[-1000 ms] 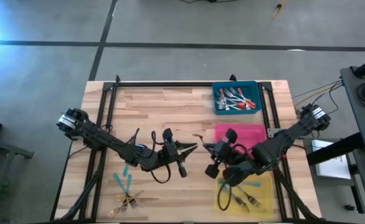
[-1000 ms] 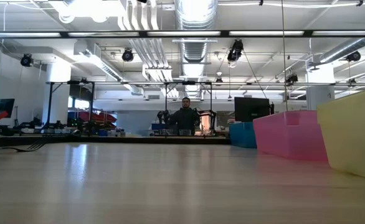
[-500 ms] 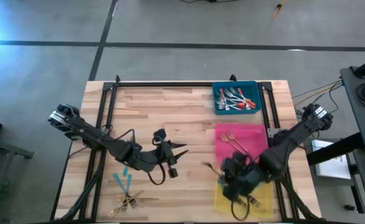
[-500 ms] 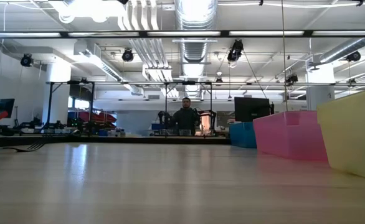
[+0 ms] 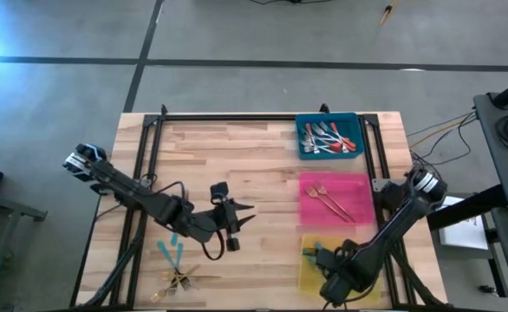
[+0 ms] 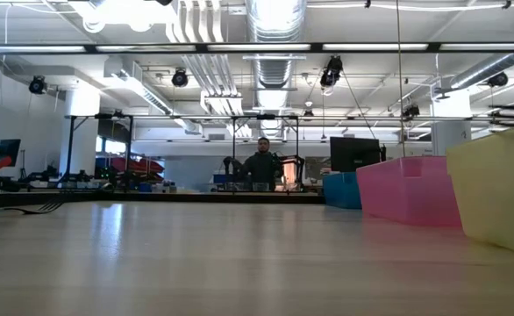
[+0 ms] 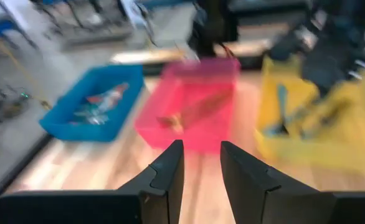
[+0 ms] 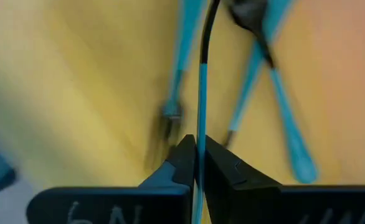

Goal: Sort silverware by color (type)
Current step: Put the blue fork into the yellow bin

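Right arm bent low over yellow tray [image 5: 371, 256], right gripper [image 8: 198, 163] down inside it, fingers closed on teal-handled fork [image 8: 201, 93]. Other teal utensils [image 8: 282, 118] lie under it. Left arm stretched over table middle, left gripper [image 5: 234, 227] pointing toward trays, jaws partly apart, nothing between. Gold forks [image 5: 330, 199] in pink tray [image 5: 358, 184]; red-handled forks [image 5: 328, 139] in blue tray [image 5: 354, 152]; loose forks [image 5: 176, 269] at table front-left.

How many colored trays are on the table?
3, in a row along the table's right side: blue tray farthest back, pink tray in the middle, yellow tray nearest the front, partly hidden by the right arm.
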`<state>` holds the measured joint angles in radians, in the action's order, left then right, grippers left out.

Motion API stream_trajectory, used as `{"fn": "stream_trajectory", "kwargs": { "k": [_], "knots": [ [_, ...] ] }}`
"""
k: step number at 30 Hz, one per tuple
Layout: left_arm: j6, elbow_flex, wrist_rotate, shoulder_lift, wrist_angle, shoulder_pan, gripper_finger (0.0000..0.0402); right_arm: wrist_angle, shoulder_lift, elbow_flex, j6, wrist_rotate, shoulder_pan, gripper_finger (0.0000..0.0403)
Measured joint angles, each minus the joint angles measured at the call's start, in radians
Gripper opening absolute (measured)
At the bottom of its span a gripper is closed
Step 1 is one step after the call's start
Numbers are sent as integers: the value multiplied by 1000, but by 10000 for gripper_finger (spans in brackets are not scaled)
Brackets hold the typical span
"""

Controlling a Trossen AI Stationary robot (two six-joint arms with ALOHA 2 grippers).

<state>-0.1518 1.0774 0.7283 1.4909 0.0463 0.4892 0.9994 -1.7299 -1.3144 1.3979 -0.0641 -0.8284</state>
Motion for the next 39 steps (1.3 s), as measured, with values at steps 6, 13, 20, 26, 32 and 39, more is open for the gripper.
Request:
{"fn": "stream_trajectory", "kwargs": {
  "k": [6, 13, 20, 26, 32, 39],
  "knots": [
    [-322, 163, -215, -9, 525, 1, 88, 19, -43, 0, -28, -23, 1, 27],
    [-559, 242, -351, 4, 989, 60, 88, 18, -45, -3, -48, -14, 4, 73],
    [-843, 70, -459, 5, 1062, 56, 88, 16, -41, -26, 9, -13, 4, 107],
    [-1092, -159, -543, 0, 1072, 45, 88, 13, -41, -44, 80, -11, -1, 104],
    [-1211, -325, -565, -40, 1007, 44, 88, 12, -40, -62, 60, -12, -10, 94],
    [-1277, -426, -572, -130, 905, 37, 88, 12, -40, -67, 44, 5, -10, 93]
  ]
}}
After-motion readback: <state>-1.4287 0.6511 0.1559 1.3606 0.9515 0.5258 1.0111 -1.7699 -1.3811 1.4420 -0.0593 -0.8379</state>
